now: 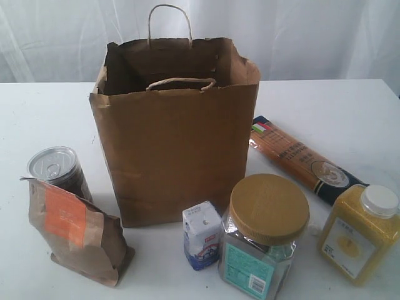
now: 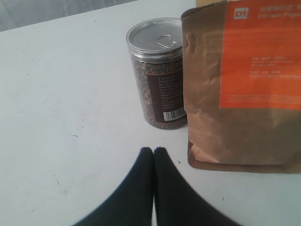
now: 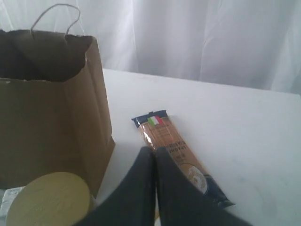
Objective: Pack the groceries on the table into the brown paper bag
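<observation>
The brown paper bag (image 1: 175, 131) stands open and upright in the middle of the table (image 1: 50, 112). Around it sit the groceries: a silver-topped can (image 1: 56, 169) and a kraft pouch with an orange label (image 1: 75, 228) at the left, a white-blue carton (image 1: 202, 234) and a tan-lidded clear jar (image 1: 265, 234) in front, a yellow white-capped jar (image 1: 361, 231) and a spaghetti packet (image 1: 303, 159) at the right. Neither arm shows in the exterior view. My left gripper (image 2: 154, 149) is shut and empty, just short of the can (image 2: 157, 70) and pouch (image 2: 244, 84). My right gripper (image 3: 155, 149) is shut and empty, high up and well short of the spaghetti packet (image 3: 167, 141).
A white curtain (image 1: 312, 31) hangs behind the table's far edge. The bag (image 3: 47, 103) and the tan lid (image 3: 49, 200) lie ahead of my right gripper, to the left and lower. Bare tabletop (image 2: 61, 117) stretches away on the side of my left gripper opposite the pouch.
</observation>
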You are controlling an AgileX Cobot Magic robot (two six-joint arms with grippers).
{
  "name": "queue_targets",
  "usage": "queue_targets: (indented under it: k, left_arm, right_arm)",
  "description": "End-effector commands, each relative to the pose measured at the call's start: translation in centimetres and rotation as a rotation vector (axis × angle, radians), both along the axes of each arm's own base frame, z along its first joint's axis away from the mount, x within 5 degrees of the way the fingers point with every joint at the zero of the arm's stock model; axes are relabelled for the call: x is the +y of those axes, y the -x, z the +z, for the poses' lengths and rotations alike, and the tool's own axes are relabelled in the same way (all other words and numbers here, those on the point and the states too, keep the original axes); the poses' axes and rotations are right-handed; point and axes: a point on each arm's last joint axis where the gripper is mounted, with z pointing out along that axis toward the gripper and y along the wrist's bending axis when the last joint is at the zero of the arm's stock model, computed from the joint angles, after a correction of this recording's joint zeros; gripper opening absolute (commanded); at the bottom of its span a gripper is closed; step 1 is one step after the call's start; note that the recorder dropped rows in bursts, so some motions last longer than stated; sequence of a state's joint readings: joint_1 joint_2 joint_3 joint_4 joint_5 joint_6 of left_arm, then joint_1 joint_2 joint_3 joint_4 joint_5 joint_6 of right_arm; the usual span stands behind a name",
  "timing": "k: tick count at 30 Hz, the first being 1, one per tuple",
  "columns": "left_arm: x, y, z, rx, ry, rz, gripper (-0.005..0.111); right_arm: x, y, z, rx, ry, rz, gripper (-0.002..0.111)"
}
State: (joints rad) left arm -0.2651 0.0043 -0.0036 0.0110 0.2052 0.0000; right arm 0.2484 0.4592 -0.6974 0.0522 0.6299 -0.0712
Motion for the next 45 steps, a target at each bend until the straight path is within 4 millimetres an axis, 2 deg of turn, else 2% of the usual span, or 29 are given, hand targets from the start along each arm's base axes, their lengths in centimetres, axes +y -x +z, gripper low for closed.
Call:
queue_targets:
  k: [1, 5, 8, 12, 16, 29, 31, 33, 36, 38, 40, 43, 45]
  left_arm:
    - [0.0, 0.0, -0.1, -0.001, 0.003, 0.004, 0.000]
    - [0.0, 0.0, -0.1, -0.001, 0.003, 0.004, 0.000]
    - [0.0, 0.0, -0.1, -0.001, 0.003, 0.004, 0.000]
    - [0.0, 0.0, -0.1, -0.001, 0.003, 0.004, 0.000]
    - [0.0, 0.0, -0.1, -0.001, 0.003, 0.004, 0.000]
    - [0.0, 0.0, -0.1, -0.001, 0.003, 0.004, 0.000]
    - [0.0, 0.0, -0.1, -0.001, 0.003, 0.004, 0.000]
    - [0.0, 0.0, -0.1, -0.001, 0.003, 0.004, 0.000]
    - [0.0, 0.0, -0.1, -0.001, 0.003, 0.004, 0.000]
    - [0.0, 0.0, -0.1, -0.001, 0.003, 0.004, 0.000]
    - [0.0, 0.0, -0.1, -0.001, 0.003, 0.004, 0.000]
    - [0.0, 0.0, -0.1, -0.001, 0.003, 0.004, 0.000]
    - [0.0, 0.0, -0.1, -0.001, 0.003, 0.004, 0.000]
  right_arm:
    - [0.7, -2.5, 0.7, 0.098, -0.018, -0.012, 0.000]
    - [1.1, -4.4, 1.0, 0.199, -0.120, -0.063, 0.000]
    - [1.5, -5.7, 1.1, 0.237, -0.114, -0.067, 0.000]
    - [2.0, -6.5, 0.7, 0.338, -0.080, -0.052, 0.000]
    - [2.9, -7.0, 0.5, 0.352, -0.067, -0.010, 0.000]
    - [6.1, -5.9, -0.7, 0.456, 0.045, 0.198, 0.001]
    - [6.9, -5.9, -1.1, 0.480, 0.070, 0.233, 0.009]
    - [7.6, -5.9, -1.5, 0.501, 0.087, 0.264, 0.021]
    - [8.8, -6.0, -2.1, 0.518, 0.138, 0.327, 0.050]
    - [9.6, -6.1, -2.5, 0.518, 0.195, 0.385, 0.075]
    - [10.4, -6.2, -3.0, 0.523, 0.220, 0.415, 0.094]
    - [11.3, -6.7, -3.6, 0.536, 0.254, 0.431, 0.105]
    - [11.6, -7.1, -4.1, 0.546, 0.290, 0.442, 0.105]
